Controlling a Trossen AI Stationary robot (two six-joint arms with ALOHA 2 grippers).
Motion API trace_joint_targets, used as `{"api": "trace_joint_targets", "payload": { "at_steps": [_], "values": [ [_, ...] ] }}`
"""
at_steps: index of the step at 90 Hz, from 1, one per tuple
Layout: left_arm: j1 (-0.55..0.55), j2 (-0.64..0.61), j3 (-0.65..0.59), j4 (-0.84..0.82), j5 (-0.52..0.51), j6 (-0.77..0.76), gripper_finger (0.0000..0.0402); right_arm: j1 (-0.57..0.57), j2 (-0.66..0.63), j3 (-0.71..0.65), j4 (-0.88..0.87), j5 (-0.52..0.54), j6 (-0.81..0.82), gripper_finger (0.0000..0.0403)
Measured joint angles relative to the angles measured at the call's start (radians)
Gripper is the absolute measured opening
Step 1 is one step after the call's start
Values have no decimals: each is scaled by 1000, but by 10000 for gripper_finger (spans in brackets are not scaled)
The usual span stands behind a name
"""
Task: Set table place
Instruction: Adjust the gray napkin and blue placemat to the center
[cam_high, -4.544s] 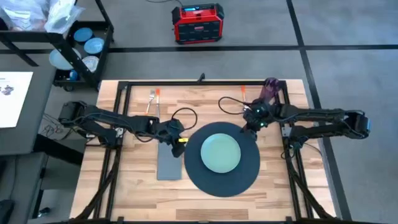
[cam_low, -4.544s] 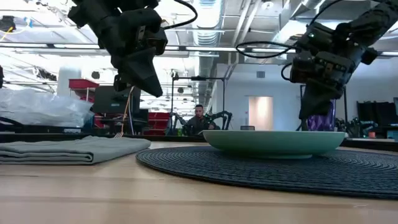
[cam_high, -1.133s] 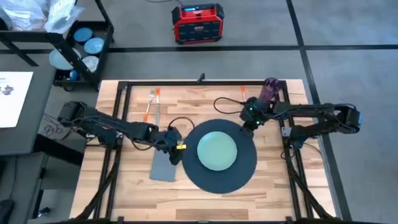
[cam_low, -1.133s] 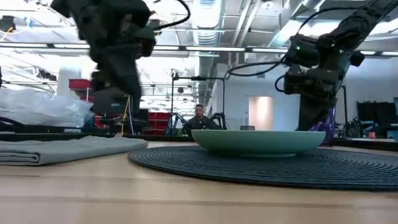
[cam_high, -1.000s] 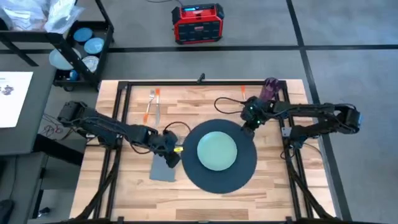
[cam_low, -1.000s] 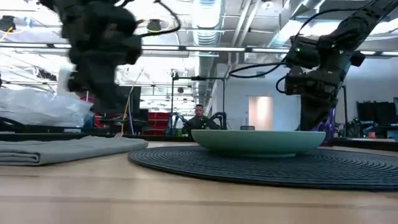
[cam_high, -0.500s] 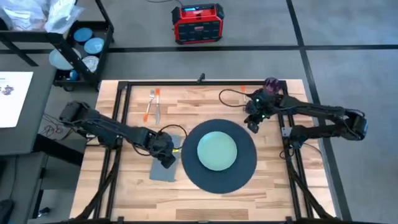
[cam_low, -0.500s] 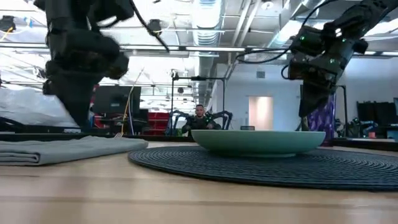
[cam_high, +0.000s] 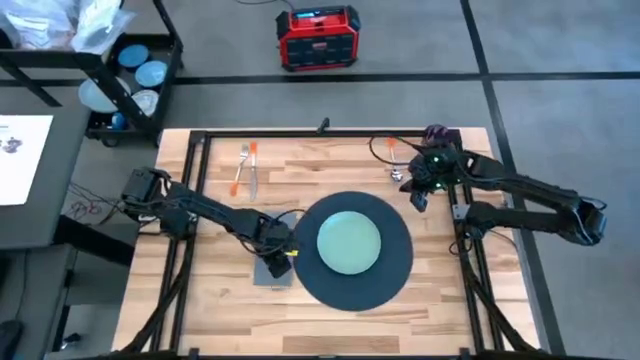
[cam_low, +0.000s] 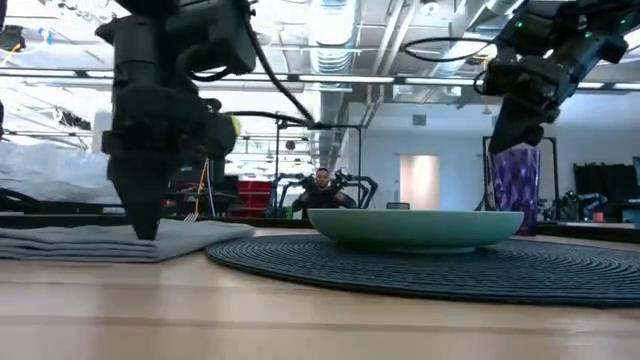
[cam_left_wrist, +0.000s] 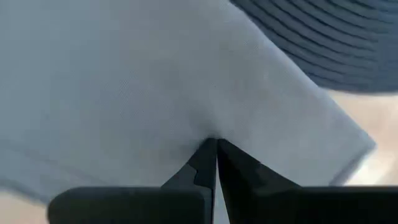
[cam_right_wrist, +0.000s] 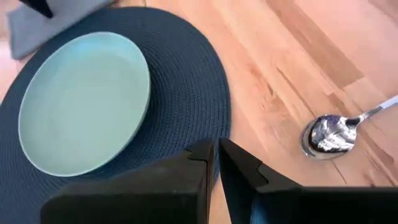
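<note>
Wooden table (cam_high: 330, 300) — left gripper (cam_high: 277, 260) pressing napkin (cam_high: 272, 272) beside mat (cam_high: 400, 262) edge

- Floor (cam_high: 560, 60): grey, dark seam lines.
- Red/black box unit (cam_high: 318, 38) on floor, far side, centre.
- Black cart (cam_high: 120, 70) far left w/ blue plates (cam_high: 150, 72).
- Ceiling: ducting (cam_low: 335, 25), strip lights.
- Person (cam_low: 321, 190) seated far back; pale door (cam_low: 421, 182) right of them.

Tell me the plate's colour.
Pale green; the plate shows best in the right wrist view.
</note>
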Motion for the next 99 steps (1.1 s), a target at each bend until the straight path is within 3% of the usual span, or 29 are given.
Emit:
{"api": "trace_joint_targets", "payload": {
  "at_steps": [18, 57, 83, 99],
  "values": [
    [11, -45, 3, 50, -38, -15, 0, 18, 2, 0, -2, 2, -8, 16],
    [19, -53, 5, 170, -4, -4, 0, 12, 2, 0, 0, 2, -8, 16],
    [15, -52, 5, -18, -4, -2, 0, 14, 2, -1, 0, 2, -8, 16],
    [14, -53, 5, 29, -3, 11, 0, 14, 2, -1, 0, 2, -9, 16]
  ]
}}
